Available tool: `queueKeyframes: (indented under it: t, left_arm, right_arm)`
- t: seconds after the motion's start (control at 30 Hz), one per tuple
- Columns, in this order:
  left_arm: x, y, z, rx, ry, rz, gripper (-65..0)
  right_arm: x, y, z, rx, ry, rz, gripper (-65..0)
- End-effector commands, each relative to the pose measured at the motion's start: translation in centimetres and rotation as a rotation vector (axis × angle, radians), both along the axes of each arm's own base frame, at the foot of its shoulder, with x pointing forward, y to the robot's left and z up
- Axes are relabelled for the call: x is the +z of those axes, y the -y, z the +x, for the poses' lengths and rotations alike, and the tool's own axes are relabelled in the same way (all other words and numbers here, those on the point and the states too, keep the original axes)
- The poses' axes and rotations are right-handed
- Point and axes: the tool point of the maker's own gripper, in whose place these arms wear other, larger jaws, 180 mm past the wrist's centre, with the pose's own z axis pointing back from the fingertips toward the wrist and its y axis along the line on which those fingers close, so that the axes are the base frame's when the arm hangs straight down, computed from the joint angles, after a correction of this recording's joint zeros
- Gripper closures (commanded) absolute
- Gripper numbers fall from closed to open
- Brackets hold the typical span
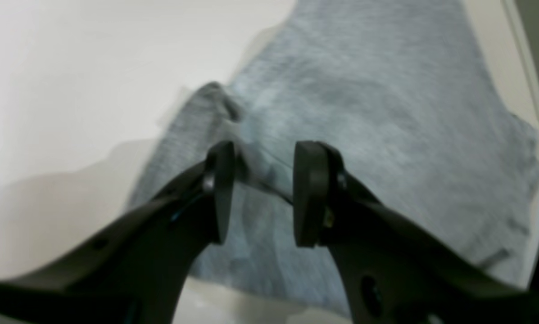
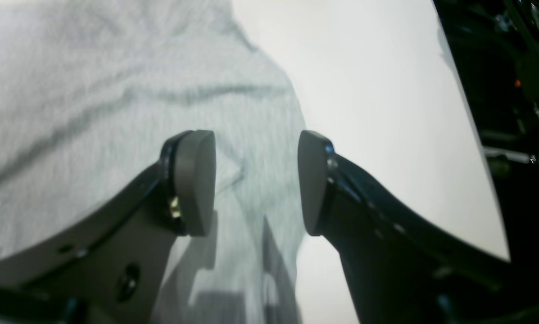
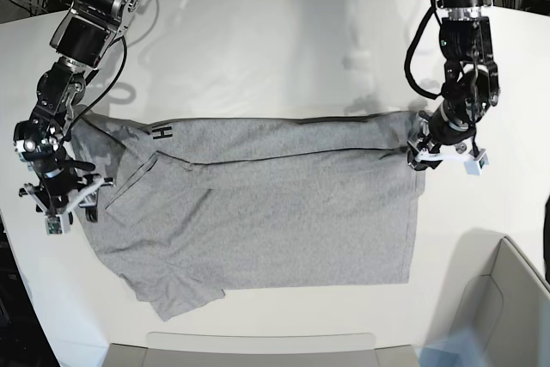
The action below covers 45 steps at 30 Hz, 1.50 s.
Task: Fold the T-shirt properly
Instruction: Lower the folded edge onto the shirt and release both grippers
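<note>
The T-shirt lies spread across the middle of the white table, folded over along its far edge so that a strip of the printed side turns up there, with a black letter H showing near the fold on the base view's left. Its cloth is grey and lightly creased, one sleeve jutting toward the near edge of the table at the base view's lower left. The left gripper is at the shirt's end on the base view's right, at the far corner of that edge; its wrist camera shows the two black pads standing apart with a raised fold of grey fabric running between them, and whether a pad still touches that fold cannot be told through the blur. The right gripper hangs over the opposite end, at the base view's left, above the shirt's edge where cloth meets bare table; its pads are spread wide, the fabric lying flat below them and nothing caught between. Both arms reach in from the table's far side.
</note>
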Motion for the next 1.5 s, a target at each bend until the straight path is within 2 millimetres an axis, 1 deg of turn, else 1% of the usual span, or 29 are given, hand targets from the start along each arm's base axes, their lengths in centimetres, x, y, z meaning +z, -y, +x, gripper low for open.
queueKeyframes:
  t: [0.0, 0.1, 0.2, 0.27, 0.37, 0.43, 0.47, 0.53, 0.6, 0.67, 0.73, 0.8, 0.87, 0.97, 1.03, 1.13, 1.23, 1.3, 1.43, 1.47]
  left_arm:
    - [1.4, -0.2, 0.3, -0.007, 0.032, 0.013, -23.2]
    - [1.9, 0.3, -0.7, -0.024, 0.043, 0.025, -23.4]
    - [1.2, 0.3, -1.5, -0.027, 0.021, 0.024, -23.7]
    - [0.8, 0.3, -2.1, -0.028, 0.007, 0.027, -25.1]
    - [0.5, 0.2, -2.4, -0.032, 0.000, 0.030, -27.2]
    - [0.1, -0.6, -2.6, -0.032, -0.021, 0.051, -27.5]
    - [-0.1, -0.6, -2.7, -0.033, -0.030, 0.053, -27.4]
    - [0.0, -1.6, -2.6, -0.023, -0.027, 0.075, -27.4]
    - [0.4, -2.7, -2.6, -0.002, -0.026, 0.092, -27.3]
    - [0.3, -3.3, -2.8, 0.020, -0.037, 0.102, -27.3]
    - [0.3, -4.3, -3.0, 0.006, -0.059, 0.169, -27.3]
    - [-0.3, -4.0, -3.2, -0.026, -0.087, 0.211, -27.3]
    - [-1.2, -3.3, -3.6, -0.062, -0.126, 0.219, -27.4]
    - [-1.4, -2.0, -3.7, -0.144, -0.127, 0.204, -27.4]
    - [-1.5, -1.6, -3.6, -0.191, -0.113, 0.212, -27.4]
    - [-3.9, -2.3, -4.4, -0.186, -0.176, 0.200, -27.4]
    - [-4.9, -3.3, -3.9, -0.167, -0.207, 0.194, -27.4]
    - [-4.9, -4.4, -3.9, -0.161, -0.220, 0.214, -27.4]
    - [-4.5, -4.9, -3.8, -0.155, -0.215, 0.221, -27.3]
    - [-4.3, -5.3, -3.8, -0.155, -0.217, 0.229, -27.3]
  right_arm:
    - [1.3, 1.4, -0.5, -0.006, 0.018, -0.025, -29.5]
    - [-0.6, 3.4, -4.1, -0.028, -0.072, -0.036, -29.5]
    - [-2.8, 4.6, -7.2, -0.052, -0.123, -0.002, -29.5]
    - [-3.8, 5.3, -8.6, -0.078, -0.148, 0.008, -29.5]
    - [-5.0, 5.1, -9.5, -0.076, -0.180, 0.014, -29.5]
    - [-5.9, 5.0, -9.7, -0.077, -0.202, 0.032, -29.5]
    - [-6.4, 5.1, -9.9, -0.078, -0.215, 0.039, -29.5]
    - [-7.0, 5.0, -10.0, -0.078, -0.228, 0.055, -29.5]
    - [-7.3, 4.9, -10.1, -0.079, -0.237, 0.059, -29.5]
    - [-7.3, 5.0, -10.1, -0.079, -0.238, 0.058, -29.5]
    - [-7.3, 5.0, -10.1, -0.079, -0.238, 0.058, -29.5]
    - [-7.3, 5.0, -10.1, -0.079, -0.238, 0.058, -29.5]
    - [-7.4, 4.8, -10.1, -0.079, -0.238, 0.061, -29.5]
    - [-7.5, 4.7, -10.1, -0.078, -0.239, 0.064, -29.5]
    - [-7.6, 4.5, -10.1, -0.077, -0.239, 0.070, -29.5]
    - [-7.9, 3.7, -10.1, -0.075, -0.236, 0.088, -29.5]
    - [-8.1, 3.5, -10.1, -0.074, -0.240, 0.095, -29.5]
    - [-8.2, 3.4, -10.1, -0.074, -0.240, 0.096, -29.5]
    - [-8.3, 3.1, -10.1, -0.070, -0.241, 0.100, -29.5]
    - [-8.4, 2.9, -10.0, -0.068, -0.241, 0.106, -29.5]
